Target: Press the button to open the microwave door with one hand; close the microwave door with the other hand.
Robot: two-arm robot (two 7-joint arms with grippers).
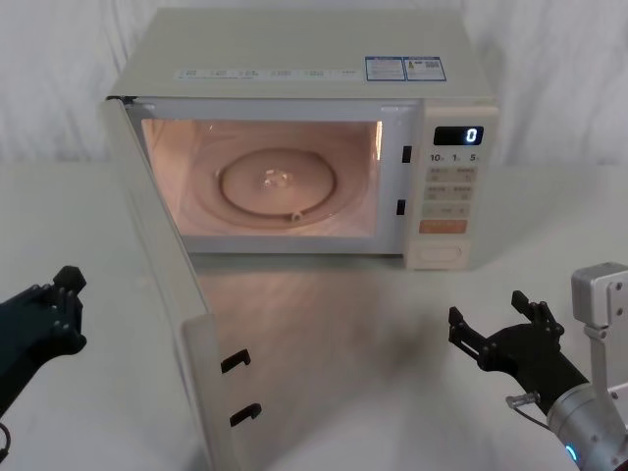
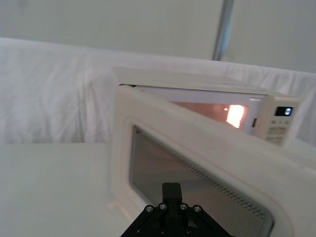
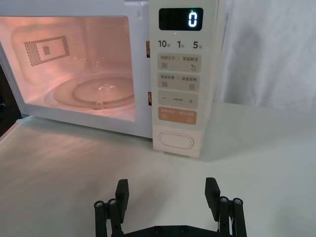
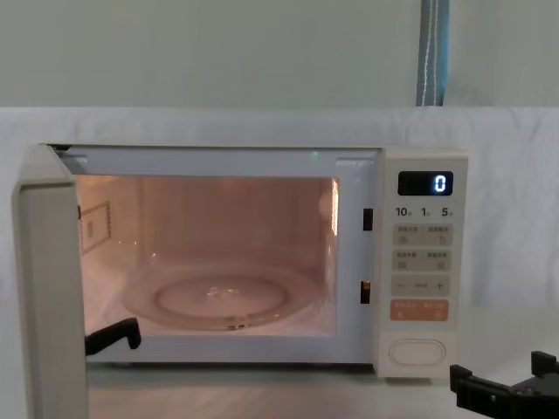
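The cream-white microwave door (image 1: 162, 265) stands wide open, swung out on its left hinge toward me, with two black latch hooks on its inner face. In the left wrist view its outer face and window (image 2: 197, 148) are close in front. The oval button (image 1: 441, 254) sits at the bottom of the control panel (image 3: 175, 140) (image 4: 416, 352). My left gripper (image 1: 61, 294) hovers left of the door's outer side, apart from it, fingers together (image 2: 172, 190). My right gripper (image 1: 491, 322) is open over the table in front of the button and touches nothing (image 3: 167, 190).
The microwave's lit cavity holds a glass turntable (image 1: 279, 183). An orange key (image 3: 177, 116) lies above the button, and the display (image 3: 180, 19) reads 0. The white-clothed table (image 1: 353, 373) spreads in front, with a white curtain behind.
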